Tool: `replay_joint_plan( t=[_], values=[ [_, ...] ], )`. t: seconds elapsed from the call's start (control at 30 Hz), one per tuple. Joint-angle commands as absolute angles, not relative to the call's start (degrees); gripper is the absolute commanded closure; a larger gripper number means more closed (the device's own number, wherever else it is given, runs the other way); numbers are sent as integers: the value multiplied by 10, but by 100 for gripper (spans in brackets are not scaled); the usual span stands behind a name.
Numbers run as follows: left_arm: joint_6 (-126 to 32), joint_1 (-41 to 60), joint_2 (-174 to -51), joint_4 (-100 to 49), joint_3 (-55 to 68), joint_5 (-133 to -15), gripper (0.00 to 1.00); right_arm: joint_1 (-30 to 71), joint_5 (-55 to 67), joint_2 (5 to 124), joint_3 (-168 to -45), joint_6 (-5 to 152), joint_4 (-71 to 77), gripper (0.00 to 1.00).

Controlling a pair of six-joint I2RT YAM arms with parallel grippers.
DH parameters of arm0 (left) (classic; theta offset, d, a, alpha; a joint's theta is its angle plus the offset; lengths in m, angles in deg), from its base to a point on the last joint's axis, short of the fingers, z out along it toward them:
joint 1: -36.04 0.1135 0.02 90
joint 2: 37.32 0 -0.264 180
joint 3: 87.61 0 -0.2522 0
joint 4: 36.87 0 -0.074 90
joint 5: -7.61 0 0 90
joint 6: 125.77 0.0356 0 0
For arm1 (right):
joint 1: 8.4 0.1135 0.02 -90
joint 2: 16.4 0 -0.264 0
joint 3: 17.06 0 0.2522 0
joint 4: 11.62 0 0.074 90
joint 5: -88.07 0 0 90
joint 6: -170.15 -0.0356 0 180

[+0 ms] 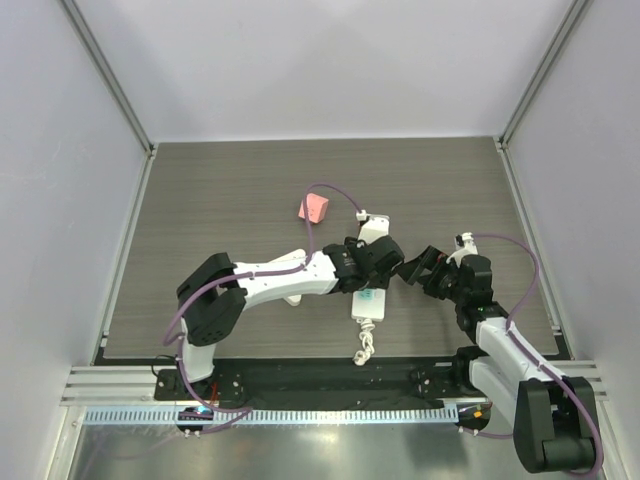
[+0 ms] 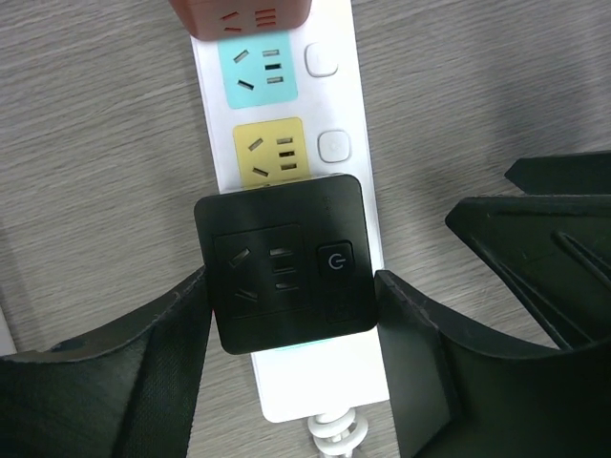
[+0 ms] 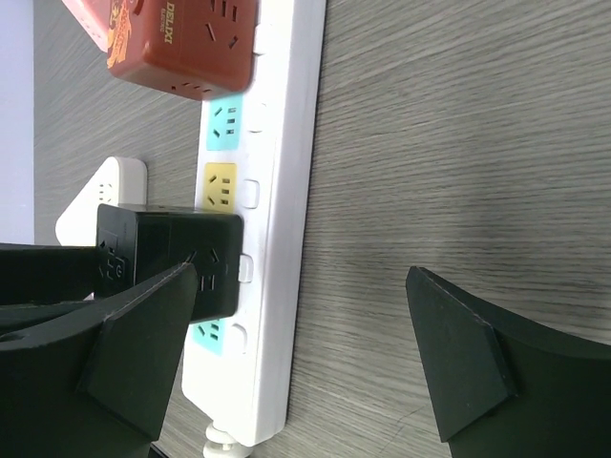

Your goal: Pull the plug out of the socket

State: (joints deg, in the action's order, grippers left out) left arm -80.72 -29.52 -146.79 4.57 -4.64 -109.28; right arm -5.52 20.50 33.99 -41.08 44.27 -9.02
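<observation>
**Desk:** Material and shape of the plug?

**Photographer:** Matte black plastic cube plug with rounded corners, one outlet face and a rectangular power button on top. Sits on a long white smooth-plastic power strip near the cord end, spanning almost the full width.

**Desk:** And the strip itself?

**Photographer:** Slim and flat with rounded corners. Carries a yellow outlet face and a pale blue outlet face, each beside a rounded square white switch. Lies flat on a grey wood-grain tabletop.

**Desk:** Long axis?

**Photographer:** Runs away from the arm bases in the top view, with a short knotted white cord trailing from the near end toward them.

**Desk:** Facing of the plug?

**Photographer:** Outlet face up, away from the strip. Stands square, edges in line with the strip's length.

**Desk:** Grip on the left?

**Photographer:** Opening around the black cube, the left gripper, one matte black finger beside each opposite side wall.

**Desk:** On the right?

**Photographer:** Spread wide, the right gripper, off to the right of the strip beside the cube and grasping nothing. Contact with the cube impossible to tell from that view.

**Desk:** Anything else in shot?

**Photographer:** Brick-red plastic cube adapter farther along the strip, past the blue face. White rounded-triangle plate flat on the table near the strip's side.
</observation>
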Motion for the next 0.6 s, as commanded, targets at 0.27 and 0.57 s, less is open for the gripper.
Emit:
replay_joint_plan(
  t=[0.27, 0.57],
  values=[
    [-775, -288, -1509, 77, -90, -1068, 25, -57, 214, 354, -417, 451, -125, 3],
    [-752, -283, -1484, 59, -86, -1055, 73, -57, 244, 416, -431, 453, -140, 5]
  ],
)
